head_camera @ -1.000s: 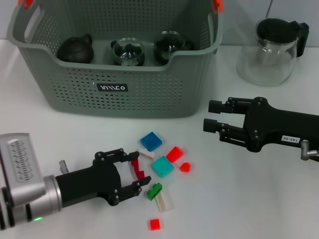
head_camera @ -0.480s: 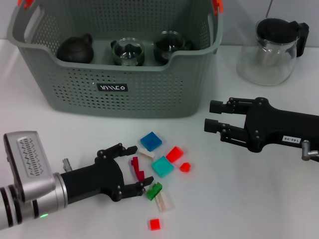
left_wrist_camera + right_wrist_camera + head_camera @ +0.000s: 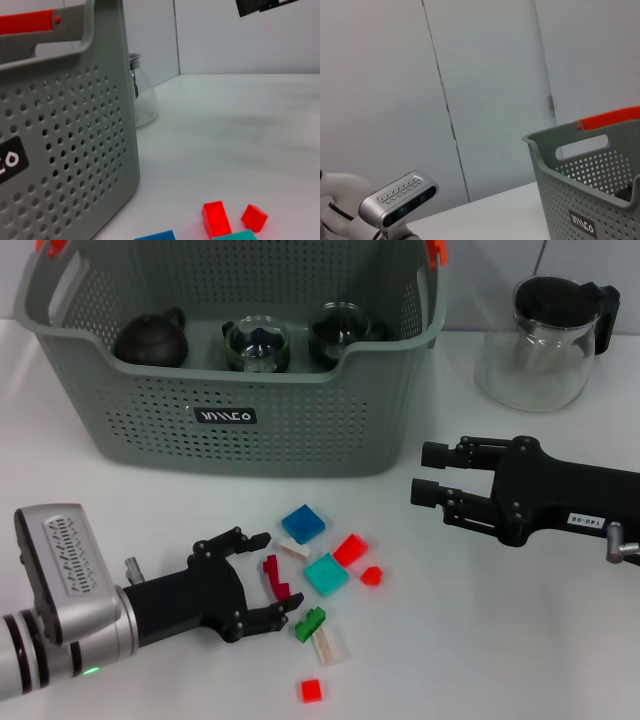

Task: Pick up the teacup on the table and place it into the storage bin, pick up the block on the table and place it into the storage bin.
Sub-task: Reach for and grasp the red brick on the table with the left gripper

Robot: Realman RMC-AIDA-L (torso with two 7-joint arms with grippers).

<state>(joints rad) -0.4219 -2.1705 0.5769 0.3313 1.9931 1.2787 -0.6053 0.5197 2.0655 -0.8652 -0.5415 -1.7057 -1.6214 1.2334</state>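
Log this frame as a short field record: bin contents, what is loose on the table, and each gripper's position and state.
storage bin: holds a dark teapot and two glass teacups
blocks: scattered on the table in front of the bin
left gripper: open, low over the table, fingers either side of a dark red block
right gripper: open, empty, right of the blocks
glass pitcher: right of the bin

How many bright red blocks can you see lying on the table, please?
3, going by the head view: a flat one beside the teal block, a small one just right of it, and one alone nearest the robot. The dark red piece isn't counted.
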